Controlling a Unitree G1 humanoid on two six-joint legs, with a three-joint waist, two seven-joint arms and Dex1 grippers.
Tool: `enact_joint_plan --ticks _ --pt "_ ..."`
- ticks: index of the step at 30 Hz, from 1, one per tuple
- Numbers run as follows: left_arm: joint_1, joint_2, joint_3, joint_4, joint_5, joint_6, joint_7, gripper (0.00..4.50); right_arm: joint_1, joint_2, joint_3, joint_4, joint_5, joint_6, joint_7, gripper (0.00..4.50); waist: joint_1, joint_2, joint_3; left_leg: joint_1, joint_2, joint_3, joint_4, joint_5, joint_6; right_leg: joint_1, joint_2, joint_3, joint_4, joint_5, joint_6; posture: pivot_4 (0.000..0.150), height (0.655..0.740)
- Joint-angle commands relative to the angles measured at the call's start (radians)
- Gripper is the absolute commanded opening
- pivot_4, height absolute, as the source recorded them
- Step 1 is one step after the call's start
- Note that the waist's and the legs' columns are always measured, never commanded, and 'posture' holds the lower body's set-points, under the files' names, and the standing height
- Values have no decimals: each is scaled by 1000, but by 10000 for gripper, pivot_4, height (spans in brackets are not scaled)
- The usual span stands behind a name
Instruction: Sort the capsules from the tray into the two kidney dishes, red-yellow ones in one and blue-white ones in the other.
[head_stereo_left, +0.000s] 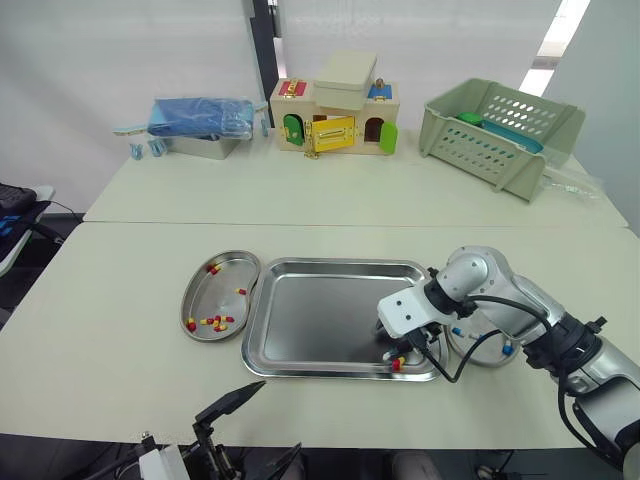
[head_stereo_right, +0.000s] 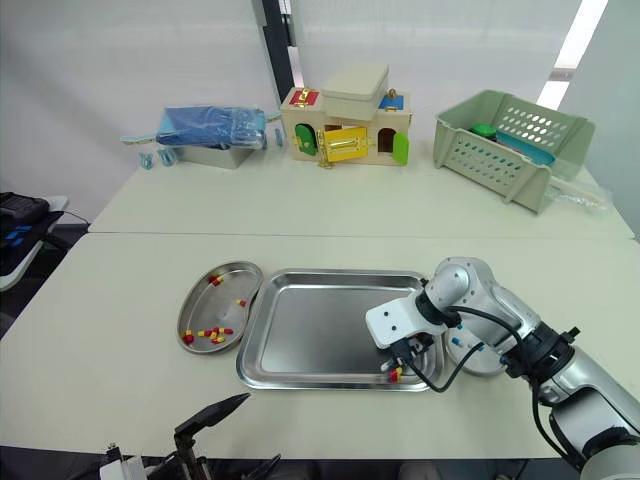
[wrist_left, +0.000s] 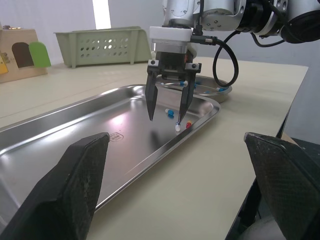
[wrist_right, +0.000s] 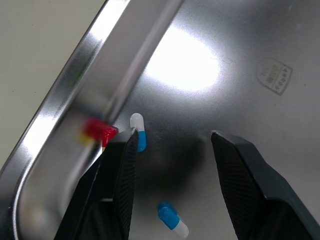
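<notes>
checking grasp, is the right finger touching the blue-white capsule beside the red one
Cannot tell: right wrist view, gripper fingertip overlaps blue-white capsule, height hidden.

Tray: rectangular polished steel tray (head_stereo_left: 310, 320), flat on the table, between the two dishes.
Left dish: steel kidney dish (head_stereo_left: 212, 296) just beside the tray; several red-yellow capsules (head_stereo_left: 215, 322) scattered inside.
Right dish: second steel kidney dish (head_stereo_left: 492, 357), partly hidden; blue-white capsules (head_stereo_left: 507, 348) inside.
Left in tray: one red-yellow capsule (wrist_right: 97, 132) against the near right corner wall; two blue-white capsules (wrist_right: 138, 131) lying flat beside it.
</notes>
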Motion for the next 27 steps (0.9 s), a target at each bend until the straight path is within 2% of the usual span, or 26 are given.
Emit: enact_joint_plan --ticks 1,27 --pt "18 -1 -15 -1 -4 -29 0 45000 12 0 -3 -25 -7 -6 9 25152 0 0 0 0 0 0 0 0 0 0 0 0 0 0 0 1500 7400" --pt "12 20 -20 -12 -3 -16 33 45000 27 44 -1 -18 -11 -37 3 25152 -1 0 0 0 0 0 -1 0 0 0 0 0 0 0 0 1500 7400"
